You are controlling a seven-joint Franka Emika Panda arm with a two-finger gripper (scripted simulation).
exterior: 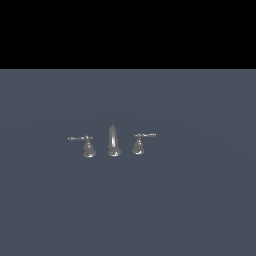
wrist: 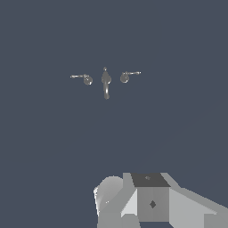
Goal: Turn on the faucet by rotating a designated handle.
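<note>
- Gripper fingertips out of sight in both views; only grey arm housing (wrist: 151,202) visible along one edge of the wrist view, so cannot tell whether spread or closed, and nothing seen held.
- Absent from the exterior view altogether; no arm part showing there.
- Well apart from the faucet (exterior: 114,141), with a broad stretch of bare slate-blue floor (exterior: 190,210) between in the wrist view.
- Faucet standing as three separate chrome pieces in a row on the floor, near the middle of the exterior view.
- Spout (exterior: 113,140) upright at the centre of the row, slim, tapering at its top, on a small round foot.
- Handle (exterior: 88,147) on the exterior view's left of the spout: bell-shaped base, thin lever (exterior: 76,138) sticking out from its top toward the exterior view's left, roughly level.
- Twin handle (exterior: 138,145) on the exterior view's right of the spout, lever pointing the opposite way, toward the exterior view's right.
- Neither base touching the spout; small gaps on both sides.
- Same three pieces seen from above in the wrist view, small and distant, levers pointing outward.
- Black band (exterior: 128,32) across the upper part of the exterior view, beyond the floor.
</note>
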